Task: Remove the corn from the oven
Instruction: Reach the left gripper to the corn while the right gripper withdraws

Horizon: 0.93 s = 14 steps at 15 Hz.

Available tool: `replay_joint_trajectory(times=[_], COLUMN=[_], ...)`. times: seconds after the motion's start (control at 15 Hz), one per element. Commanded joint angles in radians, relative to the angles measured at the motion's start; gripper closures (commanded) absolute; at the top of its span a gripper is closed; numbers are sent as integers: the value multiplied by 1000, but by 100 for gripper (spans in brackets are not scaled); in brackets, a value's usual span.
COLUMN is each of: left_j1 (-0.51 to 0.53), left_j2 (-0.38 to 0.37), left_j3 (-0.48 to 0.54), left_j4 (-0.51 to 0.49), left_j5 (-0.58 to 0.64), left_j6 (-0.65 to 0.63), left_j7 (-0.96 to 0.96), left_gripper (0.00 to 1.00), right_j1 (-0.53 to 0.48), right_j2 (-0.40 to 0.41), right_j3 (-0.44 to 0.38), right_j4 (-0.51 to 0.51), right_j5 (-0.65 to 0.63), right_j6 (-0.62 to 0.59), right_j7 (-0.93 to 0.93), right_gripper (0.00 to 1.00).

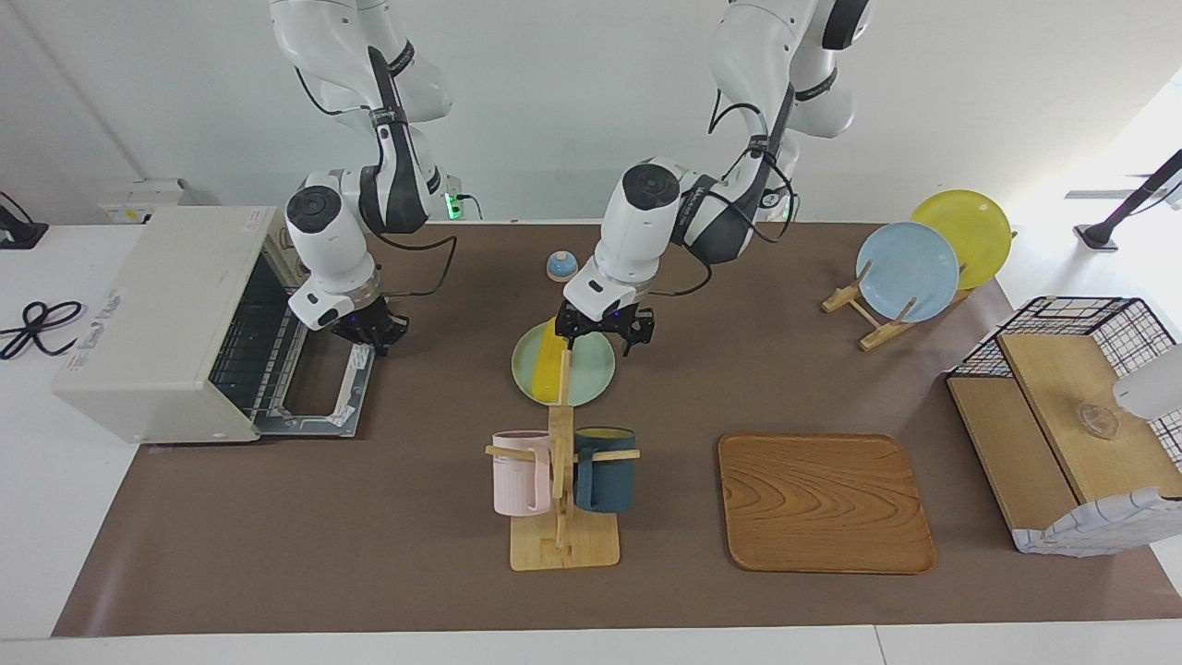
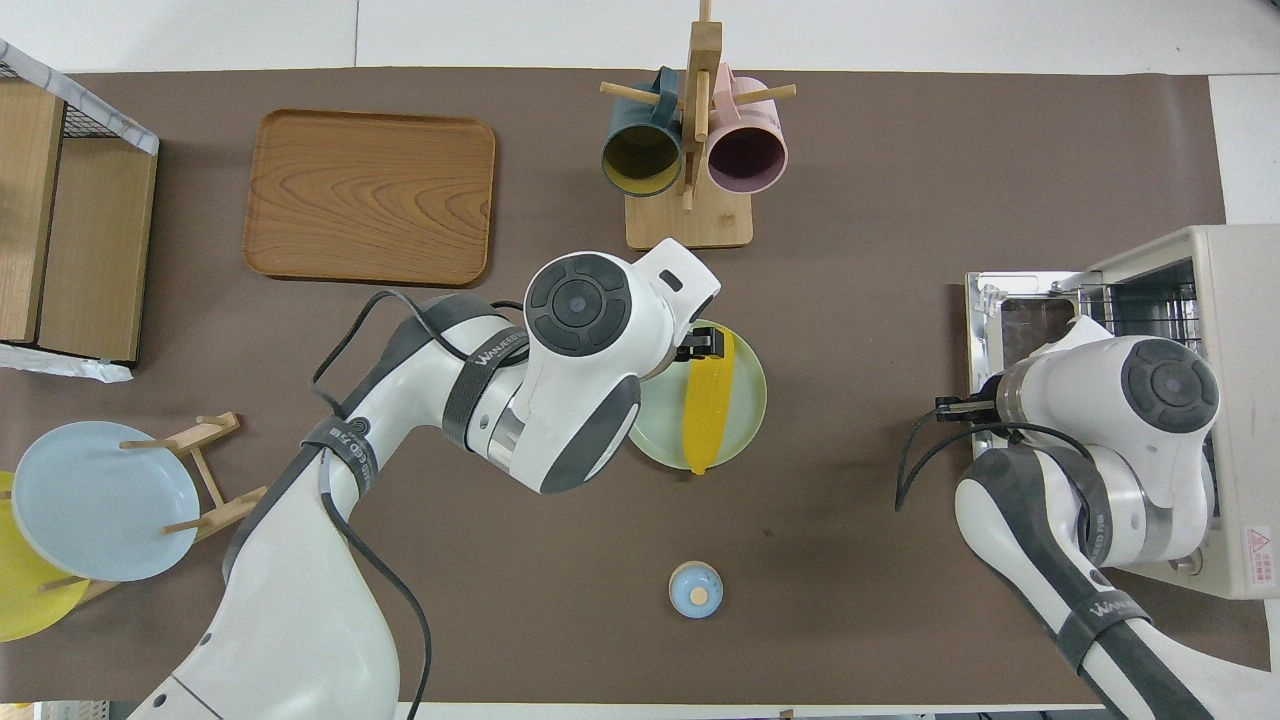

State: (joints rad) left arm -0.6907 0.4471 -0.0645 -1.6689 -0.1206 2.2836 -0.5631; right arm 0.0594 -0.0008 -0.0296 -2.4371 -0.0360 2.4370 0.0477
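Note:
The yellow corn (image 1: pixel 552 366) (image 2: pixel 708 402) lies on a pale green plate (image 1: pixel 594 377) (image 2: pixel 748 400) in the middle of the table, outside the oven. The cream oven (image 1: pixel 152 309) (image 2: pixel 1235 300) stands at the right arm's end of the table. Its door (image 1: pixel 319 374) (image 2: pixel 1005 300) is dropped open and only the bare wire rack shows inside. My left gripper (image 1: pixel 600 340) (image 2: pixel 702 347) hangs open just above the plate and corn, holding nothing. My right gripper (image 1: pixel 372 336) is shut and empty, low over the open door's edge.
A mug rack (image 1: pixel 561 480) with a pink and a dark blue mug stands beside the plate, farther from the robots. A wooden tray (image 1: pixel 825 503), a plate stand (image 1: pixel 910 272) and a wire-and-wood basket (image 1: pixel 1071 416) are toward the left arm's end. A small blue knob (image 1: pixel 561 266) sits near the robots.

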Motion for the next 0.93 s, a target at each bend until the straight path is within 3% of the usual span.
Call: replay_joint_trajectory(times=[0.0,0.13,0.4,0.73,0.87], left_j1=[-47,-49,-73,-92,-98], left_j2=[54,56,64,61,58], left_j3=[22,20,20,22,23], left_j4=[12,1,-20,-52,-69], left_j5=[-8,-4,-5,-5,-5], left_j6=[68,74,94,116,122], left_j7=[-3,0,-3,-6,-12], left_gripper=[0,0,0,0,0], right_j1=[-33,-29,-30,-85,-131], right_j2=[-8,2,32,-24,-68], right_j3=[3,3,5,-1,0], right_j4=[-13,39,283,421,428], right_j5=[-45,-147,-240,-262,-259], right_j6=[25,-30,-330,-553,-578], right_j7=[-42,-34,-45,-162,-224], right_gripper=[100,100,100,100,100])
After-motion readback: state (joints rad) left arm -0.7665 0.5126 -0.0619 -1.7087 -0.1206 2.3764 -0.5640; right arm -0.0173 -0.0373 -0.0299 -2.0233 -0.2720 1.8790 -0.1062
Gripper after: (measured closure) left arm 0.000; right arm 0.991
